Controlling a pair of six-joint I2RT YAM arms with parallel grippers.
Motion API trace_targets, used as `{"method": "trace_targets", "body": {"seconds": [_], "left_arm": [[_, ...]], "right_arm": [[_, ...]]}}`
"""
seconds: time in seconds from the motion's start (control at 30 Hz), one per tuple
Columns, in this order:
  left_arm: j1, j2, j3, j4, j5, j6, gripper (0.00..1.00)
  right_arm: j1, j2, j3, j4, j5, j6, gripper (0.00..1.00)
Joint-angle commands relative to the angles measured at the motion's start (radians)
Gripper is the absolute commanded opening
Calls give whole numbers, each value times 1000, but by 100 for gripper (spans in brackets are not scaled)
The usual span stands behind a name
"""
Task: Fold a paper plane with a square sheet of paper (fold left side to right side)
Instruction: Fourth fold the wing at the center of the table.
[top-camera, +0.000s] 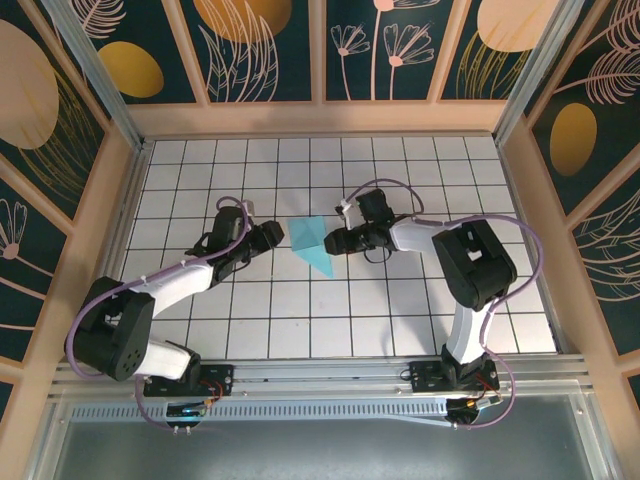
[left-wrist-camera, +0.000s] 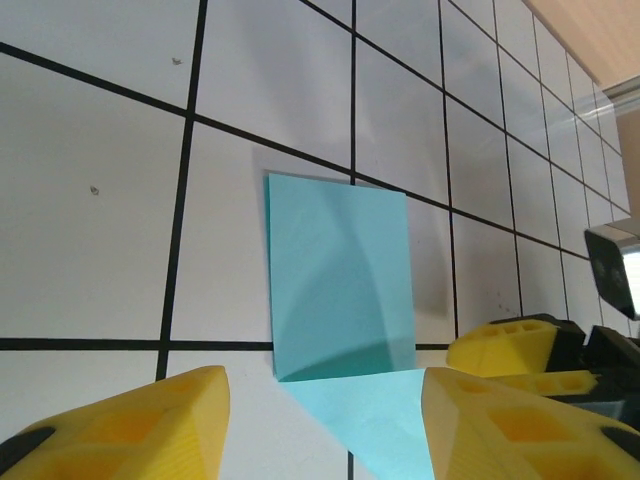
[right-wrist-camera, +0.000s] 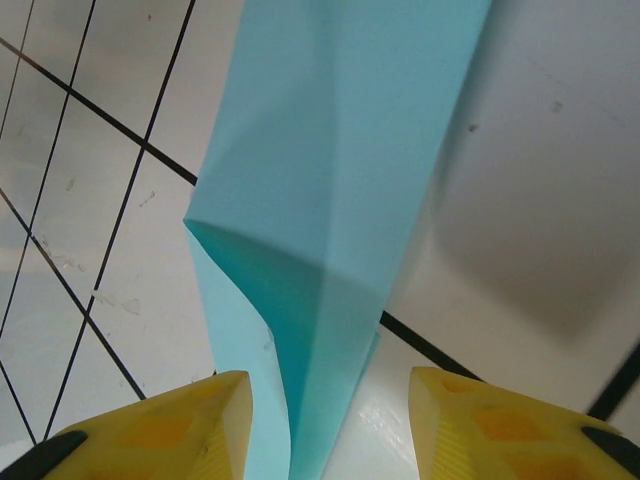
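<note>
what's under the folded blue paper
The white gridded table lies under the folded blue paper, its black grid lines running out from the paper's edges. Whatever sits directly beneath the sheet is covered, so nothing more can be told.

Creased light-blue paper plane (top-camera: 311, 243) lies on grid tiles (top-camera: 400, 320).

- Folded paper (left-wrist-camera: 340, 290) — the left wrist view cuts its near tip at the bottom edge.
- Right wrist view: both its ends run past the top and bottom edges.
- From above, its creases are visible as lines between lighter and darker faces.
</note>
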Motion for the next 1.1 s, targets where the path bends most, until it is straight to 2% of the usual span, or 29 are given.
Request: {"method": "trace_targets", "body": {"seconds": [0.0,0.23,0.47,0.53,1.07], "left_arm": [[10,-20,-14,30,6,-29,54],[19,17,-18,61,36,-45,57],[26,65,-9,100,68,-59,58],[30,76,-1,99,71,-57,58],[38,211,86,164,165,-91,59]], "right_arm": [[12,35,35,46,-33,-19,45],[16,45,40,56,-47,-11,39],[16,22,41,38,-58,-13,7],[16,6,38,27,-50,-17,0],[7,-104,-45,71,-53,19,0]]}}
